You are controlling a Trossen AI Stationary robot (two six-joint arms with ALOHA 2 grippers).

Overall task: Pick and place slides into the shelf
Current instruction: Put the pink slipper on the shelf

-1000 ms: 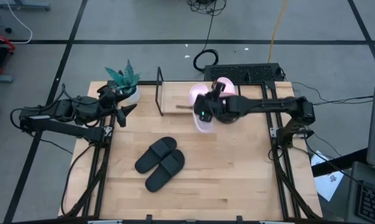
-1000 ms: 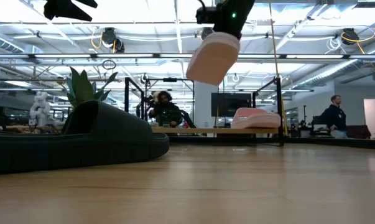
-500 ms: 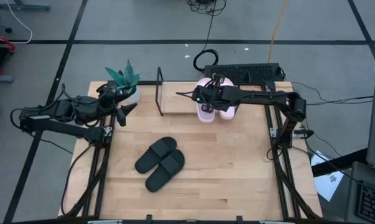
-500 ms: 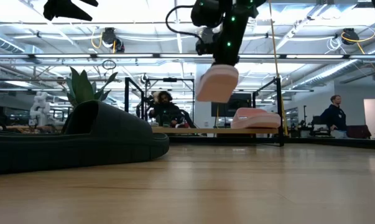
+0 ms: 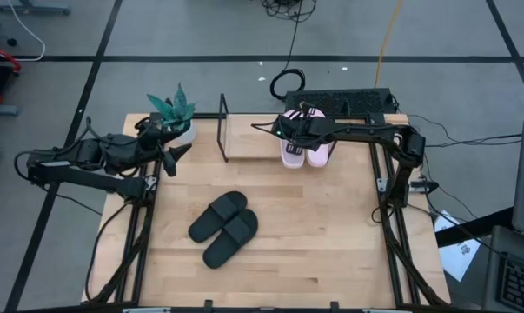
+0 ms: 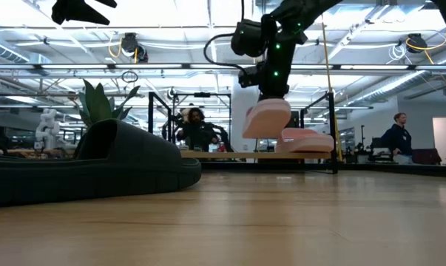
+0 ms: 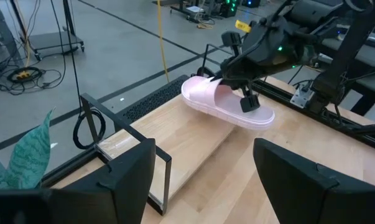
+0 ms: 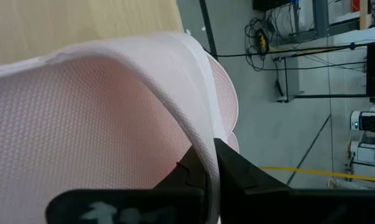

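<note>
My right gripper (image 5: 288, 131) is shut on a light pink slide (image 5: 292, 149) and hangs over the right end of the shelf (image 5: 248, 139), a light board in a black wire frame. The second pink slide (image 5: 319, 151) lies sole-down on the shelf right beside it. The black pair (image 5: 226, 228) lies side by side, soles down, on the table's middle. My left gripper (image 5: 169, 156) waits open above the table's left far part, near the plant. My right gripper (image 8: 210, 171) pinches the side edge of the pink slide's strap (image 8: 203, 146) between its two fingers, one finger under the strap and one outside it. It comes from above, pointing down. The slide (image 6: 267, 118) hangs tilted below the fingers, lifted clear just above the shelf board.
A potted green plant (image 5: 175, 111) stands at the table's far left corner beside the shelf's upright wire end (image 5: 223, 127). Bare board (image 7: 193, 152) lies left of the pink slides. People (image 6: 197, 129) show in the room behind the table.
My right gripper has carried the pink slide toward the table's far edge and down, from higher above the shelf to just over the board. The slide has come alongside the other pink slide.
</note>
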